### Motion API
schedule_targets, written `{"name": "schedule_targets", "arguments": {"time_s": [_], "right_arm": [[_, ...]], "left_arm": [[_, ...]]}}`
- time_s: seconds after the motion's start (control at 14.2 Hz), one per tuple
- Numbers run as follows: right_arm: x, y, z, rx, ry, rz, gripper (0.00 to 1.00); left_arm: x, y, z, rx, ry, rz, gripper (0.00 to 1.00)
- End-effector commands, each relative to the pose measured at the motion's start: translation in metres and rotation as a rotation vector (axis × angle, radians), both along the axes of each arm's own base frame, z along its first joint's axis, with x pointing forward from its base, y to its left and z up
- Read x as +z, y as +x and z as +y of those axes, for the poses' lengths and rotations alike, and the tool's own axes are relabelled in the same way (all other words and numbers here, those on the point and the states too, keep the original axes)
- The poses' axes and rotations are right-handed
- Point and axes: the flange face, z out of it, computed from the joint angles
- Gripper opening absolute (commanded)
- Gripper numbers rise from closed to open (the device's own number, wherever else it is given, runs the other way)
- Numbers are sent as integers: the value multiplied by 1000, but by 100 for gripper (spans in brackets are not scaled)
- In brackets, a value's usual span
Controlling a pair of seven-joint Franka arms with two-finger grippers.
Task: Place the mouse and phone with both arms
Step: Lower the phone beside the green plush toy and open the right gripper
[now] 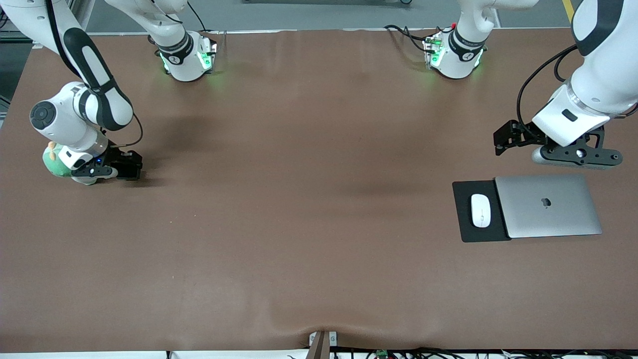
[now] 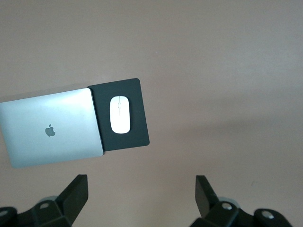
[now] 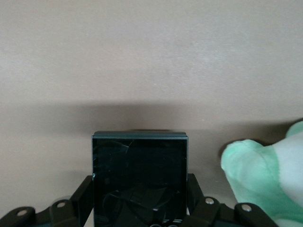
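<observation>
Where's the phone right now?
The phone sits between the fingers of the right pincer, low over the table at the right arm's end, beside a green plush toy.

I see a big brown table point(image 1: 309, 209). A flat black mat point(image 1: 462, 219) lies on it, toward my left arm's end. A shut silver laptop point(image 1: 548, 205) with an apple mark lies just beside the mat, and its edge covers a strip of it. Toward my right arm's end sits a soft green and white plush toy point(image 1: 54, 162). Black cables point(image 1: 408, 34) lie along the table's top edge.
</observation>
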Motion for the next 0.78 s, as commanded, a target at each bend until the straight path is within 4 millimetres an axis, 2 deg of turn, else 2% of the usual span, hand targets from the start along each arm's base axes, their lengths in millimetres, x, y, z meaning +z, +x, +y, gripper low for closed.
{"name": "schedule_targets", "arguments": {"time_s": [0.0,0.35,0.71], "right_arm": [[1,5,33,-25,29,-19,11],[-1,2,30,-28,31,-13,12],[-9,-12,24,-36,17,-30,20]], "left_arm": [[5,2,-3,-6,-5,10,100],[5,2,-2,-10,-4,10,100],[3,3,-3,-10,-5,13,100]]}}
